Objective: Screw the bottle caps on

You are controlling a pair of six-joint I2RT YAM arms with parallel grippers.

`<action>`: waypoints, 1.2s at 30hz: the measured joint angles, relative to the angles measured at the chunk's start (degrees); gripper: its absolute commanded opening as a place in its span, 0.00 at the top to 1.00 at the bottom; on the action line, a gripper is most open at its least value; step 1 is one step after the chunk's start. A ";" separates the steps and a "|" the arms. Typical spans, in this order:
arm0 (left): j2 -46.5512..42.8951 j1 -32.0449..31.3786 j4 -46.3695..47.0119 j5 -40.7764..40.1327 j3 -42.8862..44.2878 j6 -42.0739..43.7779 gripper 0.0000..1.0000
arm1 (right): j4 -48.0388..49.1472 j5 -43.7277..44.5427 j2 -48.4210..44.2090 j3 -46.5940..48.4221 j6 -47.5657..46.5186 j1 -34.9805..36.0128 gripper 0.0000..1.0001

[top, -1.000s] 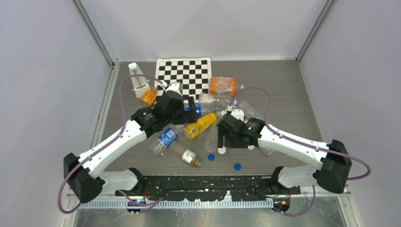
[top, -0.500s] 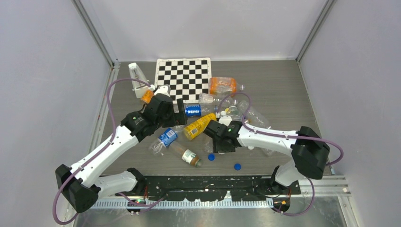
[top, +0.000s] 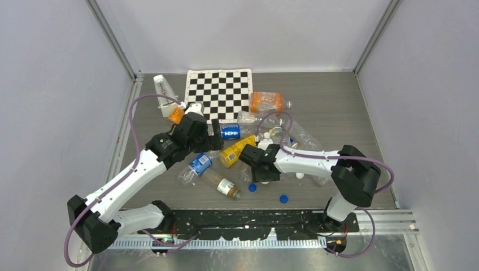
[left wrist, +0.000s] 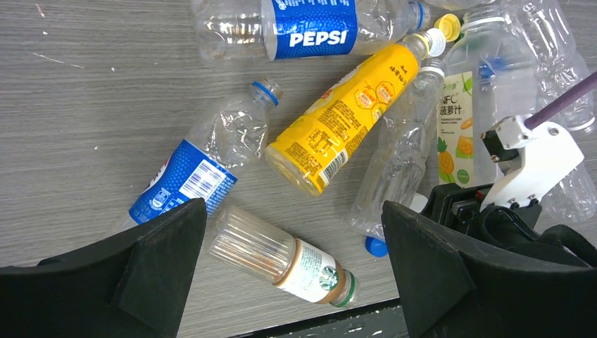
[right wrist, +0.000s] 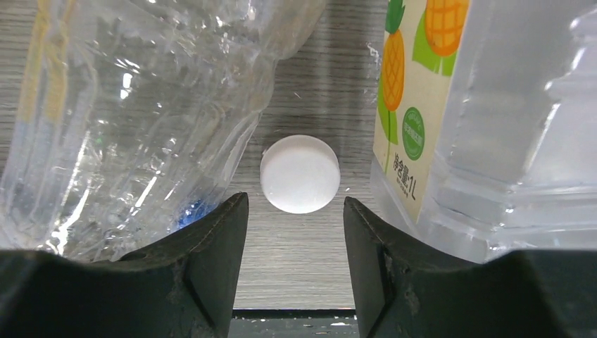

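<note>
A white bottle cap [right wrist: 300, 174] lies on the table just ahead of my right gripper [right wrist: 294, 229], which is open with a fingertip on either side of it, not touching. A crushed clear bottle [right wrist: 134, 105] lies left of the cap and a pineapple-label bottle [right wrist: 450, 105] right of it. In the top view the right gripper [top: 261, 174] points down near a blue cap [top: 252, 187]; another blue cap [top: 283, 199] lies nearer the front edge. My left gripper [left wrist: 296, 271] is open and empty above a Starbucks bottle [left wrist: 281, 257]. A yellow cap [left wrist: 448, 27] lies among the bottles.
A yellow juice bottle [left wrist: 345, 120], a Pepsi bottle [left wrist: 310, 28] and a blue-label bottle [left wrist: 197, 169] lie in a heap mid-table. An orange bottle [top: 265, 102] and a checkerboard [top: 220, 93] are at the back. A white object [top: 164, 95] stands back left.
My right gripper has moved left and down over the white cap. My left arm has pulled back to the left, away from the bottle heap.
</note>
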 measured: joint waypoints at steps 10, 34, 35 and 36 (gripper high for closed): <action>0.57 0.11 0.07 0.63 -0.39 0.02 0.02 | -6.34 1.92 -8.92 7.32 -0.59 -0.83 0.28; 1.46 0.74 0.50 3.45 -0.94 -0.02 0.02 | -5.03 -0.72 -15.50 -2.54 -5.46 -18.10 0.03; 1.46 0.74 0.57 3.56 -0.96 -0.02 0.02 | -4.66 -0.90 -15.26 -2.82 -5.64 -18.10 0.03; 1.46 0.74 0.63 3.78 -1.01 -0.02 0.02 | -4.24 -1.27 -15.02 -3.17 -5.86 -18.10 0.03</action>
